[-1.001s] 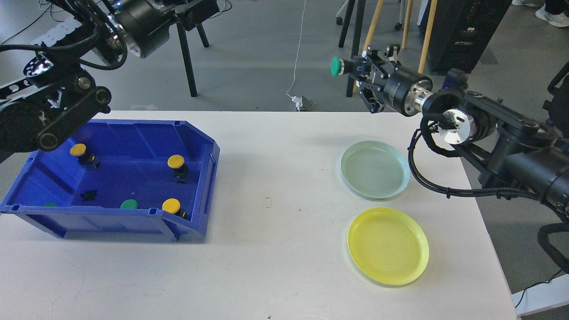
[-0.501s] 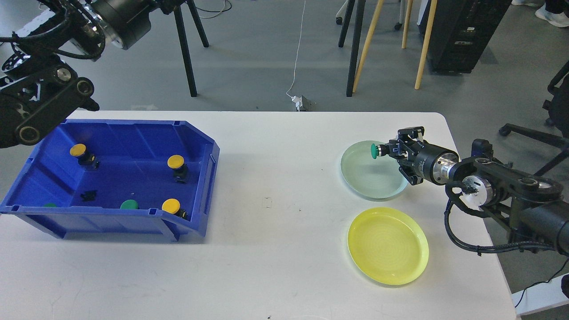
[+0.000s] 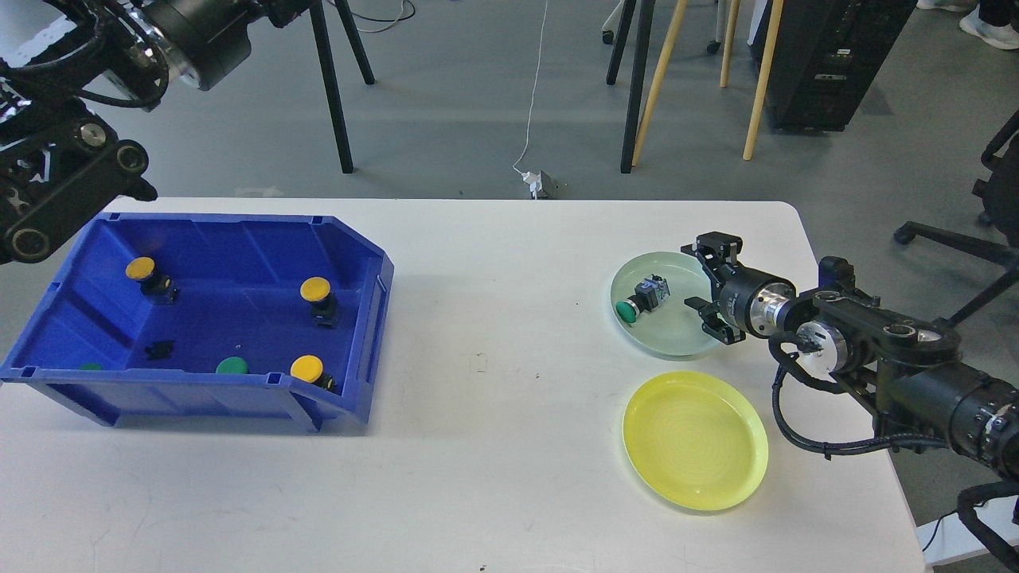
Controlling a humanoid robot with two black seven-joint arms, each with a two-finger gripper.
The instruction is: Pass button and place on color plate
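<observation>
A green-capped button (image 3: 639,301) lies on its side in the pale green plate (image 3: 677,334) at the right of the white table. My right gripper (image 3: 697,278) hovers over the plate's right rim, open and empty, just right of the button. The yellow plate (image 3: 694,439) sits in front of it with nothing on it. My left arm is up at the top left; its gripper is out of view. The blue bin (image 3: 199,318) holds three yellow buttons (image 3: 315,290) and two green buttons (image 3: 232,366).
Chair and stand legs rise from the floor beyond the table's far edge. A black cabinet (image 3: 828,56) stands at the back right. My right arm's links (image 3: 915,374) lie along the table's right edge.
My right gripper came down from above the table with the green button, let it go into the pale green plate and opened. My left arm drew back up to the left.
</observation>
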